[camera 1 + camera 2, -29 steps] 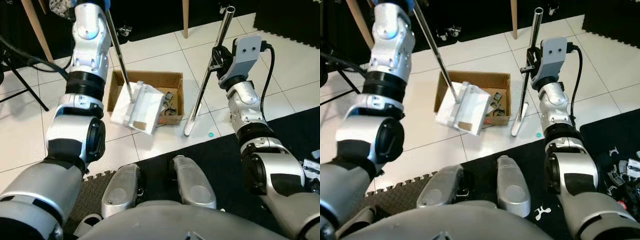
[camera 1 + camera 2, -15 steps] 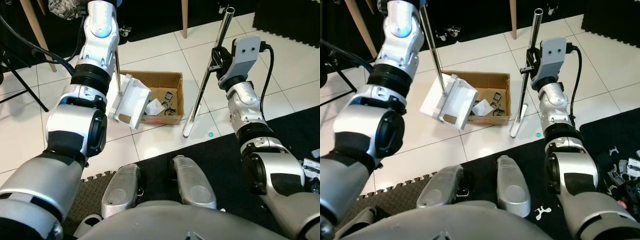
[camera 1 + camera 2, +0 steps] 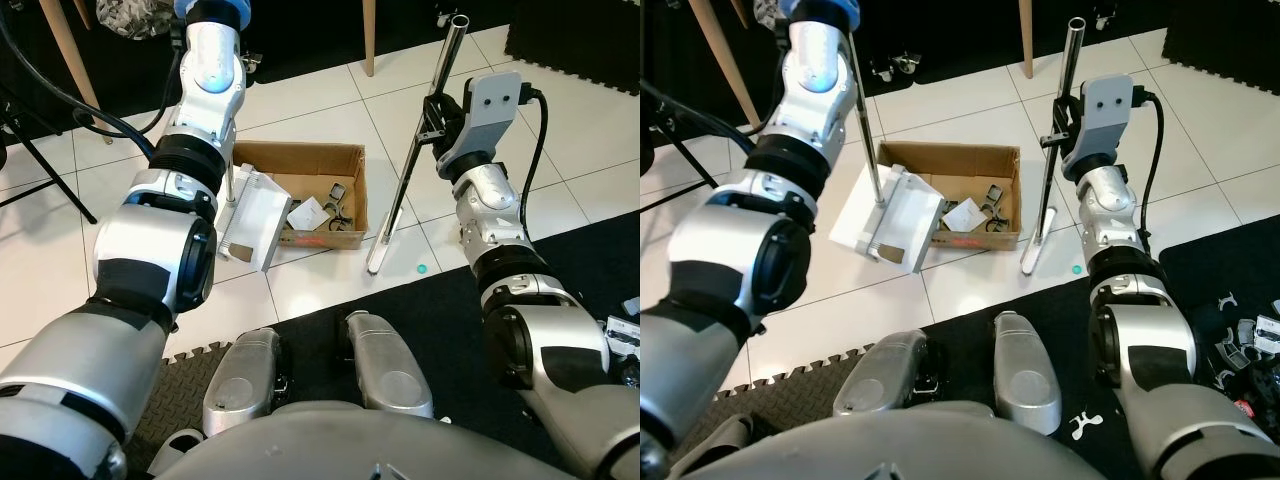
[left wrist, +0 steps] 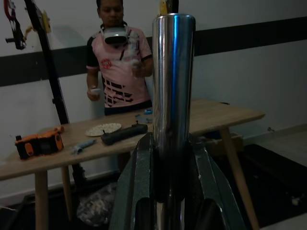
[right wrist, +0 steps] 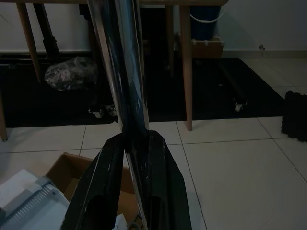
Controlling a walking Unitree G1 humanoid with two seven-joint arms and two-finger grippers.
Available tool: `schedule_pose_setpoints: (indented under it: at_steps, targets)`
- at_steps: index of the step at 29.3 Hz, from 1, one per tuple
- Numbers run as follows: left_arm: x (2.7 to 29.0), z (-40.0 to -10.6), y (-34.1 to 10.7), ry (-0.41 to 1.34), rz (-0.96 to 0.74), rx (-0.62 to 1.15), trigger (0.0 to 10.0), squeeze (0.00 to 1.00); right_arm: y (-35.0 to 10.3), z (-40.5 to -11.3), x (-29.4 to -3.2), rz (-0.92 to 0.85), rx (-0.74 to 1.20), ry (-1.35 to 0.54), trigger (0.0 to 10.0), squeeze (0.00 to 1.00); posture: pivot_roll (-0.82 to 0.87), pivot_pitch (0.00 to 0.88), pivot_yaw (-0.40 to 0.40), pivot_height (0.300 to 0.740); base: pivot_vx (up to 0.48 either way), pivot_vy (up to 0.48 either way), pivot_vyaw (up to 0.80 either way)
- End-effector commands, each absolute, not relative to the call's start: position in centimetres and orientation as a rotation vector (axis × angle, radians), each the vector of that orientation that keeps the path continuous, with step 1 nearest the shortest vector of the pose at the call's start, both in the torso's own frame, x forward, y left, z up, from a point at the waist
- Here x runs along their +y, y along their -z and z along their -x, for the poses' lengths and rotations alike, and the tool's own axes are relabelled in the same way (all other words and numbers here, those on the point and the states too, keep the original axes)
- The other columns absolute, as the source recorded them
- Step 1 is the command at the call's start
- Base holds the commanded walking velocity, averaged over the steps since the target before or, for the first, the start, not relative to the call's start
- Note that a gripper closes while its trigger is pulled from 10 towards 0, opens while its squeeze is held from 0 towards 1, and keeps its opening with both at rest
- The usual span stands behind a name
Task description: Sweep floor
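Note:
A white dustpan (image 3: pixel 254 214) is held tilted off the floor at the left front of a brown cardboard box (image 3: pixel 301 153). Its steel handle (image 3: pixel 866 120) rises from it, and my left gripper (image 4: pixel 170 143) is shut on that handle near its top end. Scraps and a white paper (image 3: pixel 309 211) lie inside the box. Right of the box leans the broom's steel pole (image 3: pixel 412 160), its narrow head (image 3: pixel 377 257) resting on the white tiles. My right gripper (image 3: pixel 433 112) is shut on this pole high up, and the right wrist view shows the pole (image 5: pixel 122 72) running between the black fingers (image 5: pixel 158 163).
A small teal bit (image 3: pixel 422 268) lies on the tile by the broom head. A black mat (image 3: pixel 440 320) covers the floor in front of my feet. Wooden table legs (image 3: pixel 370 35) and a tripod leg (image 3: pixel 50 170) stand behind. A person (image 4: pixel 120 67) stands behind a wooden table.
My left arm has swung the dustpan from over the box to its left side and turned it more upright; scraps now show inside the box. The right arm and broom have not moved.

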State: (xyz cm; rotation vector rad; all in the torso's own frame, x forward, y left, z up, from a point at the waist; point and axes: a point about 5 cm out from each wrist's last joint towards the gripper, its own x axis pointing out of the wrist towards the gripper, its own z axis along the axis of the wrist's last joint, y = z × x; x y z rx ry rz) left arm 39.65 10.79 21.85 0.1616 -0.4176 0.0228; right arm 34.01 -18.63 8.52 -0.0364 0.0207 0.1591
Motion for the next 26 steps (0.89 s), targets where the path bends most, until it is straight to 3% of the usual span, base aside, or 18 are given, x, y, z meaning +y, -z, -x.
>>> schedule_pose_setpoints:
  at_steps: [1,9,26]
  targets:
    - [10.2,-39.6,-22.3,-0.011,-0.094,-0.435,10.0,0.00,-8.9,-34.2,-18.6,0.051,-0.004,-0.164,10.0,0.00,-0.05,0.045,0.016,0.740,0.000,0.000,0.00]
    - [10.6,-40.0,-22.9,-0.031,0.008,-0.402,10.0,0.00,-8.9,-34.2,-18.7,0.051,-0.001,-0.163,10.0,0.00,-0.04,0.049,0.013,0.740,0.000,0.000,0.00]
    - [11.0,-41.4,-25.2,-0.040,-0.113,-0.361,10.0,0.00,-9.1,-34.5,-18.5,0.057,0.003,-0.169,10.0,0.00,-0.05,0.063,0.010,0.740,0.000,0.000,0.00]
